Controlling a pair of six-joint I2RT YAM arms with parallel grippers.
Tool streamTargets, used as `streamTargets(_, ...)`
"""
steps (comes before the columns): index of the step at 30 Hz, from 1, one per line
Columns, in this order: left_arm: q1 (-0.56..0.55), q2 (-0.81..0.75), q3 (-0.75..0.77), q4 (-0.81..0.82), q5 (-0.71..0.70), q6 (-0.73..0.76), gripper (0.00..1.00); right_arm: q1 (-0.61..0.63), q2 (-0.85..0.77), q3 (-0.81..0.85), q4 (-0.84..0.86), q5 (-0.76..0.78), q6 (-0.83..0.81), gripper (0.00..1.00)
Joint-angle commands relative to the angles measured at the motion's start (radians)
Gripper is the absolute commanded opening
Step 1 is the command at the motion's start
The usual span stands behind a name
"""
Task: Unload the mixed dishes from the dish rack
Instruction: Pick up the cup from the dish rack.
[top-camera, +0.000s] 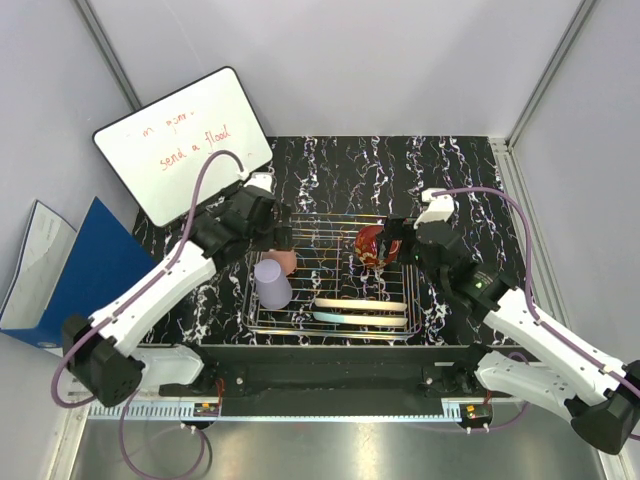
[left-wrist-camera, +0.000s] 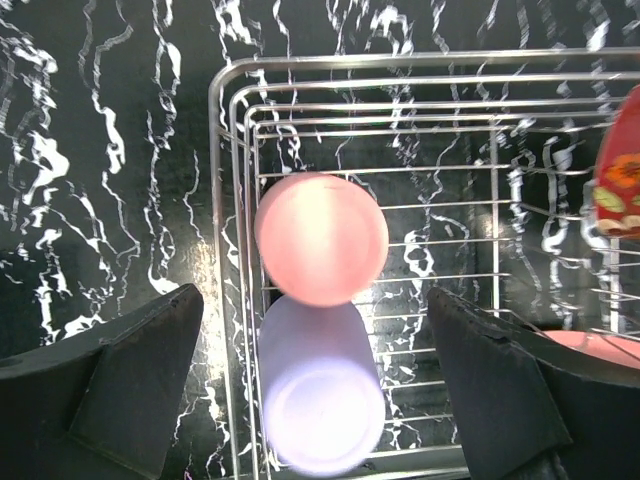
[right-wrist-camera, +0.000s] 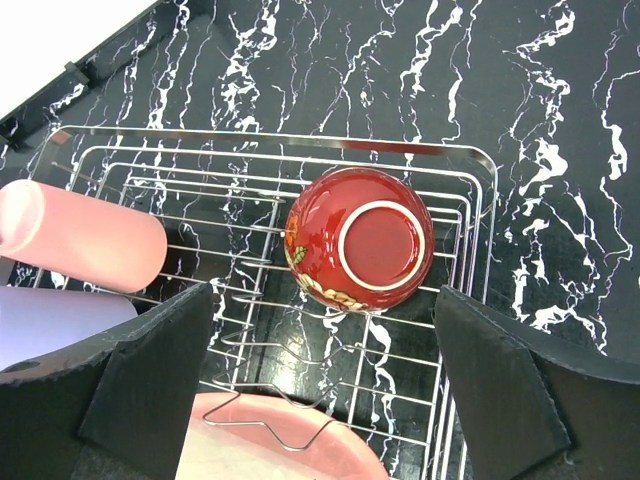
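nothing looks unloaded yet: all five pieces sit in the dish rack (top-camera: 330, 245) on the black marbled surface (top-camera: 450, 170). the salmon-pink cup (left-wrist-camera: 320, 238) and lavender cup (left-wrist-camera: 320, 400) touch at its left end, the red patterned bowl (right-wrist-camera: 360, 240) shows its foot ring at the right, and the pink/cream plate (top-camera: 360, 304) and light-blue/cream plate (top-camera: 345, 318) stand on edge along the near side. the left gripper (left-wrist-camera: 312, 295) hangs over the pink cup and the right gripper (right-wrist-camera: 322, 292) over the bowl, both jaws spread wide and empty. the whiteboard (top-camera: 180, 140) carries red handwriting, seemingly "send a flood"; the line above it is unreadable.
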Motion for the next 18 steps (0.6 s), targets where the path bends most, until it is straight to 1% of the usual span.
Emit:
streamTargets(1, -0.003, 0.051, 0.025, 0.077, 0.014, 0.001, 0.99, 0.001, -0.03, -0.006, 0.039, 0.032, -0.016, 1.0)
streamTargets(14, -0.003, 0.204, 0.034, 0.125, 0.024, -0.001, 0.99, 0.001, -0.038, -0.034, 0.039, 0.053, -0.019, 1.0)
streamTargets(17, -0.003, 0.206, 0.02, 0.132, 0.026, -0.004, 0.99, 0.001, -0.041, -0.034, 0.04, 0.055, -0.021, 1.0)
streamTargets(18, -0.003, 0.204, 0.016, 0.135, 0.023, -0.002, 0.97, 0.001, -0.038, -0.035, 0.039, 0.055, -0.019, 1.0)
